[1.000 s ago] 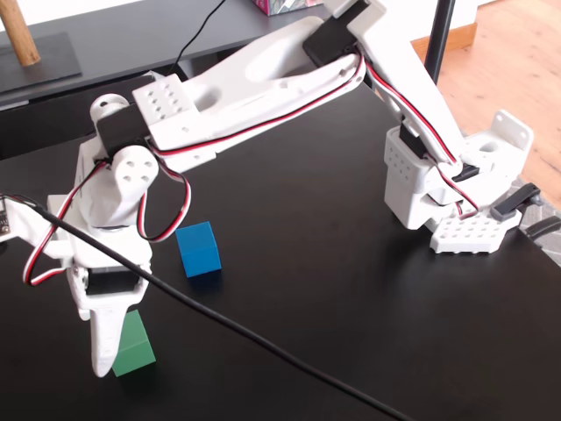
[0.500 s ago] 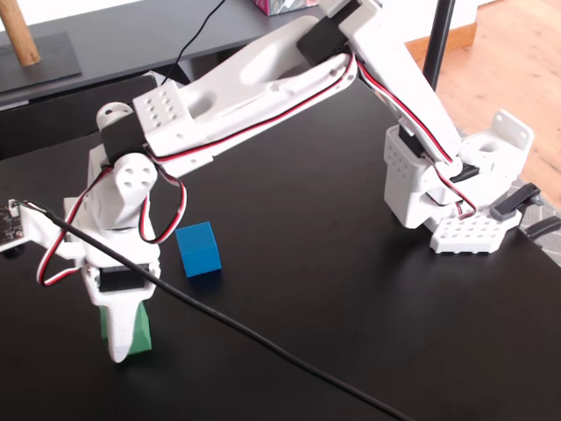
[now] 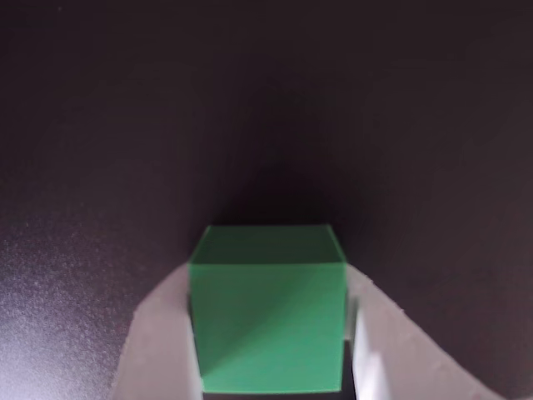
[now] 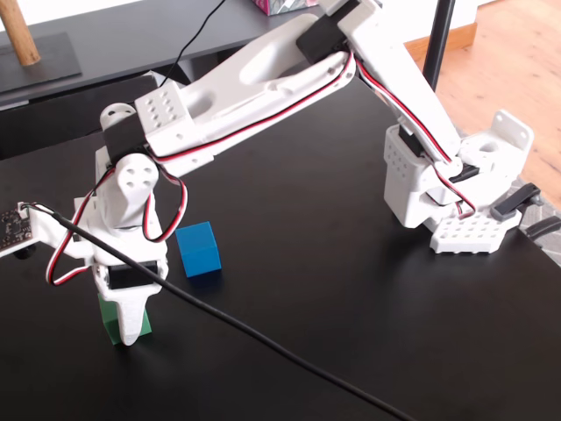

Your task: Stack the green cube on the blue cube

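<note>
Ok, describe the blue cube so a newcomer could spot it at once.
In the fixed view, start at the black table and find the white fingers at lower left. Just to their right stands the blue cube, alone and untouched; the green cube sits between the fingers.

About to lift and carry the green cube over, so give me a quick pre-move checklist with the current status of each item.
1. Green cube between the gripper fingers: ok, one finger on each side in the wrist view.
2. Firm clamp: cannot tell; a thin gap shows at the right finger.
3. Cube lifted off the table: cannot tell.
4. Blue cube top free: ok, nothing on it.
5. Blue cube beside the arm, apart from green: ok.
6. Black cable across the table: not ok, snag risk.
</note>
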Robot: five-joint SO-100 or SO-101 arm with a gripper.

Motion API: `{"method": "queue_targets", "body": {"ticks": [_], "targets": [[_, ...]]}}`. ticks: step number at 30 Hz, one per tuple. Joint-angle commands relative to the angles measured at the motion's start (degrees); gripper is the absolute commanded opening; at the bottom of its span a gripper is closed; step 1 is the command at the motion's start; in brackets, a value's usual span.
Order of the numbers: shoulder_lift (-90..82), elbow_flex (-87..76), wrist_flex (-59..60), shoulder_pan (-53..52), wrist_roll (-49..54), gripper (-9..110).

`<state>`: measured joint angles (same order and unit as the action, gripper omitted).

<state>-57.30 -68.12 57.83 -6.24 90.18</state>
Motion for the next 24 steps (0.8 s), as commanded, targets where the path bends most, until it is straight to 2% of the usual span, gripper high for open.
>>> {"method": "queue_targets", "body": {"ticks": [1,3,11,19,24], "targets": [[-7.29,2.99,0.0,-3.08,-2.72,5],[-7.38,3.34,0.97,-2.72,-3.16,0],[-11.95,3.43,5.45,-1.05,-5.45,0],[-26.63,0.26,13.62,1.67,-8.17,0],[-36.91,-4.83,16.7,1.49,-5.54,0]]}}
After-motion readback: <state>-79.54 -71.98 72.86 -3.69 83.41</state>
